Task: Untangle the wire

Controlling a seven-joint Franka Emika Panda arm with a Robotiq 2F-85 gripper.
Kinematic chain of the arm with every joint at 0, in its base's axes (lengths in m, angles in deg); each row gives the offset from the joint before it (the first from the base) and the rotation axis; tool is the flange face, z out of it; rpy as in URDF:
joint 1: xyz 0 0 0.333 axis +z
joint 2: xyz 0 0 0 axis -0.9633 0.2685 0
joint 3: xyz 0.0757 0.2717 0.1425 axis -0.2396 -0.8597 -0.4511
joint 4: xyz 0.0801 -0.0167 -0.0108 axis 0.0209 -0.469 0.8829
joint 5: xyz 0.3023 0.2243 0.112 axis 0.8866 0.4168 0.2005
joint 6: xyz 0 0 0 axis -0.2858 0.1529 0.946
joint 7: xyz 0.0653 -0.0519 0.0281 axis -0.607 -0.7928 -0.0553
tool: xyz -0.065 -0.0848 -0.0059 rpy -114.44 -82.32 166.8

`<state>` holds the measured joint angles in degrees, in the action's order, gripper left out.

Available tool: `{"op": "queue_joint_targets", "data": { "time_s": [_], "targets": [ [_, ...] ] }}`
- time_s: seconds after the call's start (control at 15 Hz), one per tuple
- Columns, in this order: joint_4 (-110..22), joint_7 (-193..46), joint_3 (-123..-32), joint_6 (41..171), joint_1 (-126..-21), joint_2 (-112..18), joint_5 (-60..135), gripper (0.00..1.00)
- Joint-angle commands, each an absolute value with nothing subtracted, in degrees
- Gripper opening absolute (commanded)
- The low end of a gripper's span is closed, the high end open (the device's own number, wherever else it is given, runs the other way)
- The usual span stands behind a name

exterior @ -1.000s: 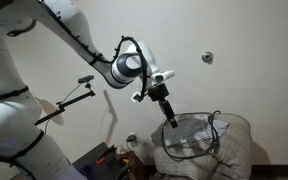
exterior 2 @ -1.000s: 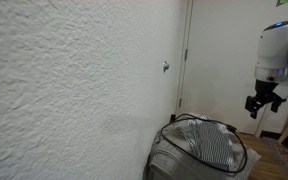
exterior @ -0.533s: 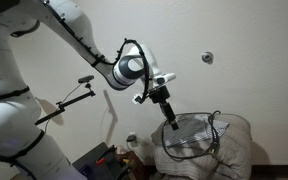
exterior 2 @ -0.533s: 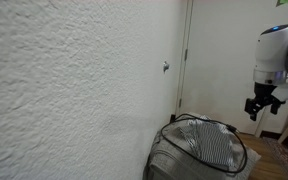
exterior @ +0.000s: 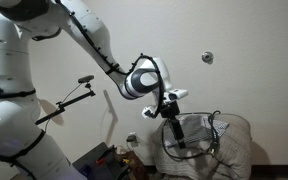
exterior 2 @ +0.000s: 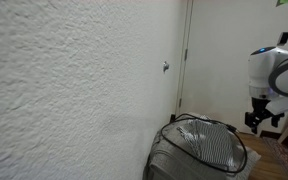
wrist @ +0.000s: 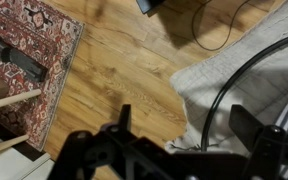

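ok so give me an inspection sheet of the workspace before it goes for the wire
surface: striped cloth over a bulky pale mound; wood floor around it
job's things: wire lies looped on the cloth, untouched
clutter: dark and red items low beside the robot, too blurred to name
grippers: gripper open near the cloth, holding nothing
cables: black cabling along the white arm; a second cable on the floor
surroundings: textured white wall, door, patterned rug, black rod with camera on its end
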<state>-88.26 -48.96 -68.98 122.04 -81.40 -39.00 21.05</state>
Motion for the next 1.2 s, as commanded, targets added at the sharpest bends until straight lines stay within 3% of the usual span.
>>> {"op": "queue_joint_targets", "data": {
  "time_s": [0.0, 0.73, 1.07, 1.13],
  "targets": [
    [-84.21, -51.87, -67.04, 124.21, -79.86, -31.42, 25.05, 1.0],
    [-79.74, -51.17, -61.42, 138.47, -71.25, -19.67, 32.86, 1.0],
    [-77.51, -52.87, -61.43, 137.16, -70.32, -17.22, 37.05, 1.0],
    [-77.14, -53.14, -61.62, 136.88, -70.56, -16.98, 37.69, 0.95]
  ]
}}
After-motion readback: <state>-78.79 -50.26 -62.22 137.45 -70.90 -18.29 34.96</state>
